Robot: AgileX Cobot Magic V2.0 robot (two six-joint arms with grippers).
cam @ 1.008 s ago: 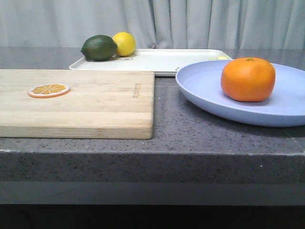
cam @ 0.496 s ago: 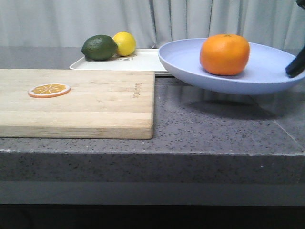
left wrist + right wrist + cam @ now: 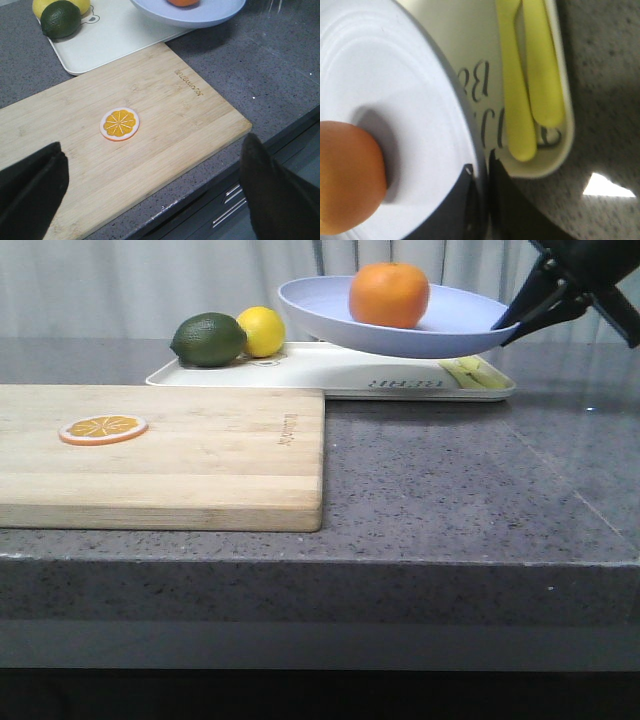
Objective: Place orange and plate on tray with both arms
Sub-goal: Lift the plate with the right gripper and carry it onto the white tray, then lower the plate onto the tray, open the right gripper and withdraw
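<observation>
Currently the right tool [image 3: 512, 318] is clamped on the plate [image 3: 440, 325] rim at the plate's 3 o'clock edge and holds the plate in the air, slightly tilted, above the tray [image 3: 340, 375]. The orange [image 3: 389, 295] sits on the plate, left of its centre. The tray lies on the table [image 3: 470, 490] at 12 o'clock, behind the board [image 3: 200, 455]. A lime [image 3: 208, 340] and a lemon [image 3: 262, 331] rest at the tray's 9 o'clock end; two yellow utensil handles [image 3: 527, 80] lie at its 3 o'clock end, just beside the rim.

In the left wrist view the left tool [image 3: 150, 195] is spread wide and grips nothing, above the near edge of the board. An orange slice [image 3: 120, 124] lies flat on the board, toward its 9 o'clock side in the front view.

In the right wrist view one finger [image 3: 465, 210] lies over the plate's inner surface, the rim between the jaws.
</observation>
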